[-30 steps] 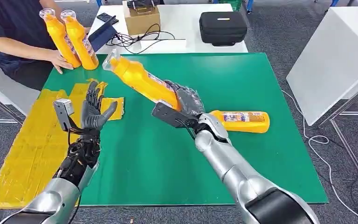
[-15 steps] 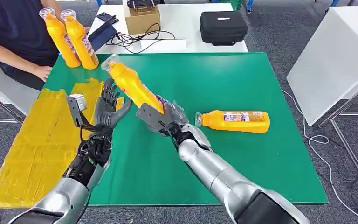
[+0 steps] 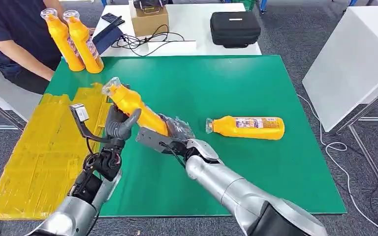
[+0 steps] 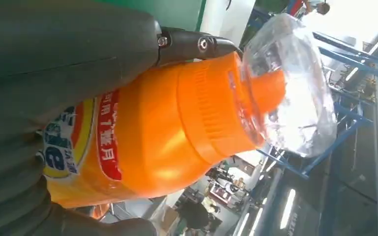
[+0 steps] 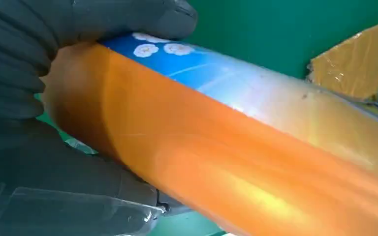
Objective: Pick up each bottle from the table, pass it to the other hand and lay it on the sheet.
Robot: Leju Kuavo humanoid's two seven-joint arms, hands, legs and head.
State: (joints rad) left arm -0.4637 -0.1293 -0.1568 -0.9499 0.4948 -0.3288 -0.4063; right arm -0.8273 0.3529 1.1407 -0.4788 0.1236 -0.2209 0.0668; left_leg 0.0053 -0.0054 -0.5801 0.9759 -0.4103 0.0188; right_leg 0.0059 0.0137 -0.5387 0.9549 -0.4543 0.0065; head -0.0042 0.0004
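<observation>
Since a second ago both hands have met above the table's left part: right hand grips the bottle's base, left hand, still open, is now around its upper body near the sheet, so handover is underway.

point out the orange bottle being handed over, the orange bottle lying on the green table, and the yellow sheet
orange plastic bottle being handed over (image 3: 130, 102), head view, upper body.
orange plastic bottle lying on the green table (image 3: 248, 128), head view, label.
crinkled yellow sheet (image 3: 39, 152), head view, bare middle.
</observation>
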